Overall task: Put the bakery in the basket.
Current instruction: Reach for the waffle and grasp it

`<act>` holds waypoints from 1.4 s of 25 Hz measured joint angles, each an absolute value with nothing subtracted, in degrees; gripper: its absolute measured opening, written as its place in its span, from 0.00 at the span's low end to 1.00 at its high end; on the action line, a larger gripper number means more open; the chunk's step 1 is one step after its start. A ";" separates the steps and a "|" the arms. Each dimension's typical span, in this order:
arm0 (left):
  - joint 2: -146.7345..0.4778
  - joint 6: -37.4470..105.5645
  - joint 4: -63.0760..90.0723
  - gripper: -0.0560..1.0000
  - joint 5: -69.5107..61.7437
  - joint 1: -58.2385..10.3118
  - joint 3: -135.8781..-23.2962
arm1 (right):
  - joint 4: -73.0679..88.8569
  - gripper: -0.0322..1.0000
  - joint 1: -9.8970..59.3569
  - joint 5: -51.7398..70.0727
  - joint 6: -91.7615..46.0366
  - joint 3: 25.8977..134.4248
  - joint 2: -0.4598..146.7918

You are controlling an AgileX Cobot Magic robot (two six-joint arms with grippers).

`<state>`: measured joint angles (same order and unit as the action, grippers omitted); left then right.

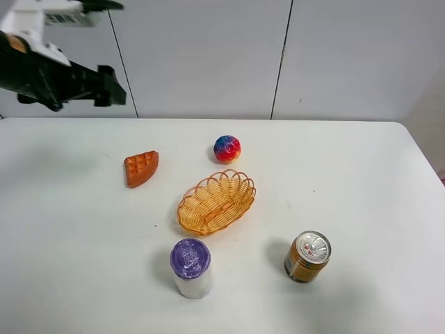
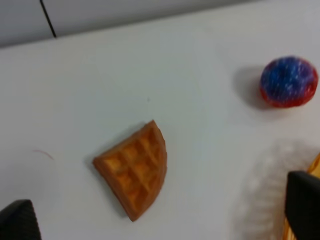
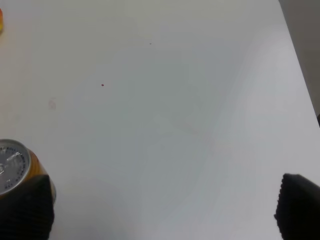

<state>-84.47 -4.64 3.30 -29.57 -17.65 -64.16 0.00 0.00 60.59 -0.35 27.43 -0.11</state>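
The bakery, an orange-brown waffle wedge (image 1: 141,168), lies on the white table left of the basket; the left wrist view shows its grid top (image 2: 134,170). The oval wicker basket (image 1: 216,202) sits mid-table, empty, and a sliver of its rim shows blurred in the left wrist view (image 2: 315,164). My left gripper (image 1: 112,88) hangs high at the back left, above and apart from the waffle. It is open and empty (image 2: 160,219), with the waffle between its fingertips (image 2: 17,221) in that view. My right gripper (image 3: 162,210) is open and empty over bare table; it is out of the exterior view.
A red-blue-yellow ball (image 1: 227,149) lies behind the basket, also in the left wrist view (image 2: 288,81). A purple-lidded can (image 1: 190,268) stands in front of the basket. A gold can (image 1: 307,256) stands front right, beside the right gripper's finger (image 3: 12,167).
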 joint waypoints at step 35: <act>-120.34 -4.40 1.82 1.00 -25.34 -15.49 -75.52 | 0.00 0.88 0.00 60.59 -0.35 27.43 -0.11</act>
